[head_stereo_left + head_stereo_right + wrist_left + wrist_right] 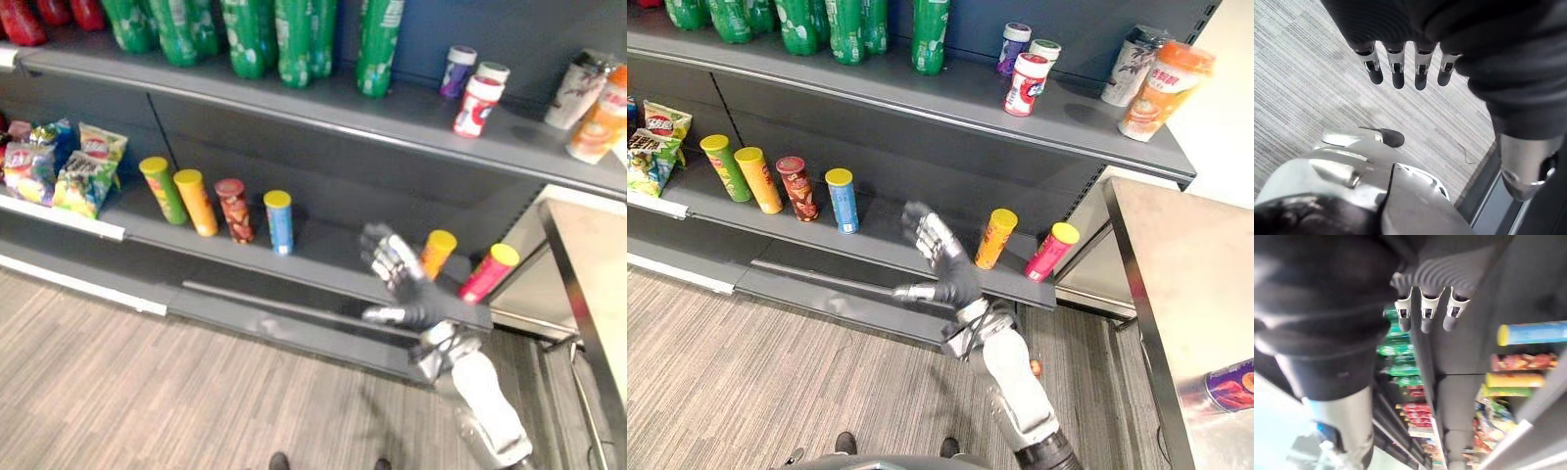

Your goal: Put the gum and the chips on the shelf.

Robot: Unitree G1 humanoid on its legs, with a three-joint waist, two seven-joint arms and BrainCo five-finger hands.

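The right hand [939, 253] is raised in front of the lower grey metal shelf [877, 233], fingers straight and spread, thumb out to the side, with nothing in it. Just beside it, on the robot's right, stands the orange cylindrical chip can with a yellow lid [995, 238], upright on that lower shelf, with a narrow gap between can and fingers. Further right, near the shelf's end, a pink chip can with a yellow lid [1050, 252] stands upright. To the hand's left, well apart from it, four more tall cans stand in a row: a blue can with a yellow lid [841, 200], a red-brown patterned can [795, 188], a yellow-orange can [757, 179] and a green can [722, 167], with colourful crinkled chip bags [83, 171] beyond them. The gum is on the upper grey shelf [950, 93], above and to the right of the hand and far from its fingers: a red-and-white gum jar [1025, 83] in front, a purple jar with a white lid [1013, 47] and a white jar with a green band [1045, 49] behind it. Green plastic bottles [294, 39] line that shelf to the left, and an orange paper cup [1164, 88] stands at its right end. The left hand [1397, 68] hangs over the grey striped carpet [1312, 73], fingers straight and empty.
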